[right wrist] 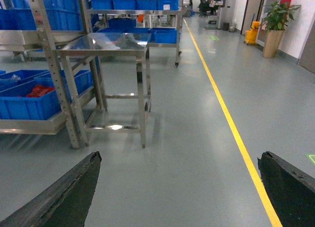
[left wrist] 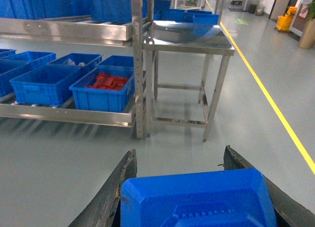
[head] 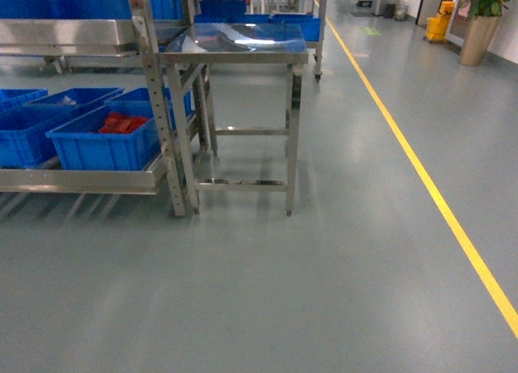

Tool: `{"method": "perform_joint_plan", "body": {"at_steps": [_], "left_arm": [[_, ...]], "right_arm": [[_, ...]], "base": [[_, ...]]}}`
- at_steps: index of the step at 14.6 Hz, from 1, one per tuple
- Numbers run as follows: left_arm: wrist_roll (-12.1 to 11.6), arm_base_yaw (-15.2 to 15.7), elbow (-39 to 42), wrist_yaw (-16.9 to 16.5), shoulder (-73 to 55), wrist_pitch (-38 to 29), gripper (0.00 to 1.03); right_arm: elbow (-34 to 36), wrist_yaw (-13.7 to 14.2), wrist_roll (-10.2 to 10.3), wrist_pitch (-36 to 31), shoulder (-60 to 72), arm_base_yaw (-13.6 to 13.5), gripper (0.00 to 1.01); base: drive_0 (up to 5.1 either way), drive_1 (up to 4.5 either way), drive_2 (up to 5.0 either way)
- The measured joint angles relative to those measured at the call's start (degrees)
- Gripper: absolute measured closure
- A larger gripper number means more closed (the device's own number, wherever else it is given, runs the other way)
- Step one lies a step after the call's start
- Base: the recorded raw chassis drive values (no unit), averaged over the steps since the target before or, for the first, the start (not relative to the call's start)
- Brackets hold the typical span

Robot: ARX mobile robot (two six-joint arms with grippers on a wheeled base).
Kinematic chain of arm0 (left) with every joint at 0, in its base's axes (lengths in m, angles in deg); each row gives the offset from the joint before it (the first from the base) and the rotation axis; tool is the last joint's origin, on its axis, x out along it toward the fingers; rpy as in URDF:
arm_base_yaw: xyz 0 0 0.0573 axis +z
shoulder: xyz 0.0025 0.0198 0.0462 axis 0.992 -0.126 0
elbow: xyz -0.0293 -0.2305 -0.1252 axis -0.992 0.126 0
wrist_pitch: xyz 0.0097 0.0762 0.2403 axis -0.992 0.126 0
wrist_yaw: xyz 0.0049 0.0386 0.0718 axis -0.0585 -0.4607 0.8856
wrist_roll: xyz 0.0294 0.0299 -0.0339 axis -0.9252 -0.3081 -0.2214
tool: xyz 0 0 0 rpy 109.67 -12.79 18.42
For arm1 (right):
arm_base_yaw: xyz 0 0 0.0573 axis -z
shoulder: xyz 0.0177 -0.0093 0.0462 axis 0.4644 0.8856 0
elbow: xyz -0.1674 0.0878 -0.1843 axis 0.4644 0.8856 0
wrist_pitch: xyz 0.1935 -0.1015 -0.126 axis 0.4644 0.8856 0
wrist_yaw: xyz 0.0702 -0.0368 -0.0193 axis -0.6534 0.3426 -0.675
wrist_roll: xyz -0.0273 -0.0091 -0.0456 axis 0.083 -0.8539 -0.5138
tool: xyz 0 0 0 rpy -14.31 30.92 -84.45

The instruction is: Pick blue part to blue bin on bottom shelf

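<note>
The left gripper clamps the blue part at lower frame; the right gripper gapes wide, empty. Approaching the bottom shelf at left, the part could clip the rack upright or land among red parts.

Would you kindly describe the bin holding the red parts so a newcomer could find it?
Find the bottom shelf of the steel rack left of the bare steel table. The bin is the blue one nearest the table, and it alone shows red parts.
</note>
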Motion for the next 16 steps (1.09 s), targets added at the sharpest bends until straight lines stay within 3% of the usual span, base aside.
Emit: {"method": "perform_joint_plan", "body": {"at_steps": [16], "left_arm": [[0.0, 0.04, 0.0, -0.04, 0.04, -0.07, 0.59]], "right_arm": [[0.0, 0.0, 0.02, 0.28, 0.0, 0.0, 0.03]], "base": [[0.0, 4.35, -4.3]]}}
